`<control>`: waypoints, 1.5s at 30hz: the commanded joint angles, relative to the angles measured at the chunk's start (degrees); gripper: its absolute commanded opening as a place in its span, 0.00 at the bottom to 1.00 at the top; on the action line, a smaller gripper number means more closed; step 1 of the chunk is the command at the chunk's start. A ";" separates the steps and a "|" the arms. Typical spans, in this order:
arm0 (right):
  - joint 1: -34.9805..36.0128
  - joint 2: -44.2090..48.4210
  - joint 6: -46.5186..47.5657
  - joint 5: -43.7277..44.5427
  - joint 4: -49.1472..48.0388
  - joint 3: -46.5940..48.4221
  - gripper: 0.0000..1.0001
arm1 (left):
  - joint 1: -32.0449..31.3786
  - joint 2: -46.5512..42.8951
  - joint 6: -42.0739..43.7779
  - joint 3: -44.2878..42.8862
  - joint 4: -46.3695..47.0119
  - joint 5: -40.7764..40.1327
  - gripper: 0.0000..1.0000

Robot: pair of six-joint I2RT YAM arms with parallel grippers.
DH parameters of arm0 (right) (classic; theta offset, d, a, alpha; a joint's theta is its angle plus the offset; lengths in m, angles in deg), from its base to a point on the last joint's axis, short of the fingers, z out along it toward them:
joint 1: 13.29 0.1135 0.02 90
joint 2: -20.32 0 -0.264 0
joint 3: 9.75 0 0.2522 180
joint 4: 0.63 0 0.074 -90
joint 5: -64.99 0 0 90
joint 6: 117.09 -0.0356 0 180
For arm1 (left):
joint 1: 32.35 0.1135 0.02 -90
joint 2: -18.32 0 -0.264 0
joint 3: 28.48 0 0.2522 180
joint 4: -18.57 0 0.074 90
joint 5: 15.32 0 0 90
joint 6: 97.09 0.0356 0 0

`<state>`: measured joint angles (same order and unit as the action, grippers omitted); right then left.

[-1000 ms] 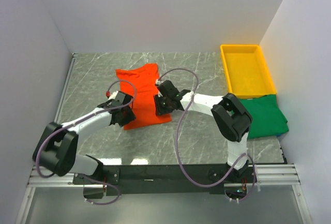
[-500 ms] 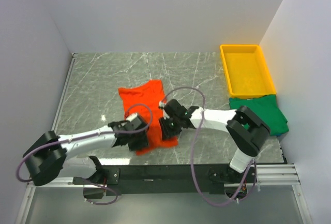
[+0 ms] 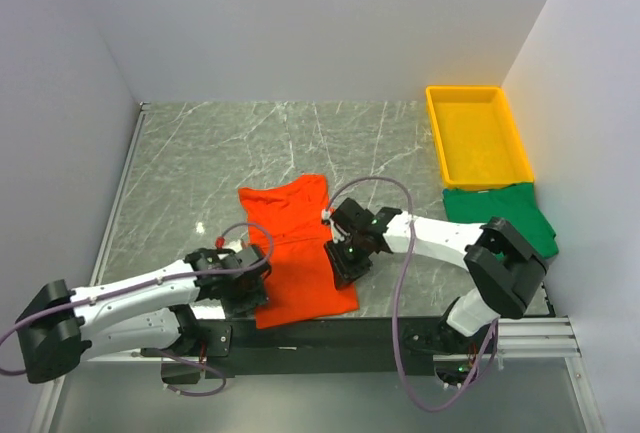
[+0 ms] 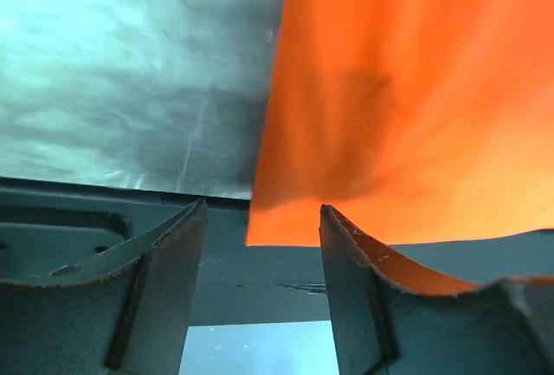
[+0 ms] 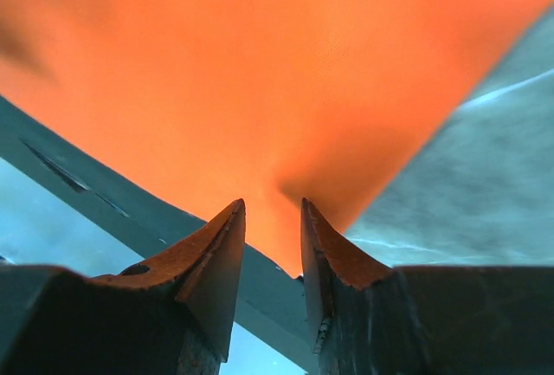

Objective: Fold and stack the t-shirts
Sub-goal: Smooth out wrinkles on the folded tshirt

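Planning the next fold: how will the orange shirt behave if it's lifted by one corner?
Probably floppy: the orange shirt lies flat, its near edge hanging past the table edge. Likely light and thin: it lies smooth under the right gripper. It may slide easily on that smooth surface.

The tabletop (image 3: 200, 153) was a dark grey-green, marble-look surface veined with thin white lines, and it carried a soft sheen under even, diffuse light. Plain white walls boxed it in on three sides: a back wall (image 3: 300, 23) along the far edge, and a left wall (image 3: 50, 103) and a right wall (image 3: 590, 103) along the side edges. A thin pale strip (image 3: 122, 188) ran down the left edge. A black mounting bar (image 3: 310, 335) sat along the near edge on silver aluminium rails (image 3: 530, 338). Below that lay a flat grey surface (image 3: 320, 408); whether it was floor or a lower shelf could not be told.
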<state>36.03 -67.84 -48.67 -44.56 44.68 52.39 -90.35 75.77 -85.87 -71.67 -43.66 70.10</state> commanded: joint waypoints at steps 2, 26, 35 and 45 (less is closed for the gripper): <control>-6.94 5.09 4.09 -3.72 -1.21 5.93 0.40 | 7.68 -5.24 1.16 -8.35 -3.83 -7.89 0.61; -12.59 -29.60 -13.31 -26.76 -43.85 34.49 0.24 | 42.88 22.43 26.49 -13.73 40.64 4.05 0.15; -10.82 -41.47 -18.84 -27.91 -49.39 43.02 0.24 | 44.02 31.13 25.61 -12.32 42.84 0.72 0.13; -11.79 -53.24 -25.17 -24.84 -49.39 52.07 0.24 | 44.11 33.60 25.35 -11.44 41.70 -1.40 0.11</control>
<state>25.21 -118.77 -70.61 -70.75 -2.16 101.44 -46.50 107.83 -60.91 -83.89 -0.36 71.78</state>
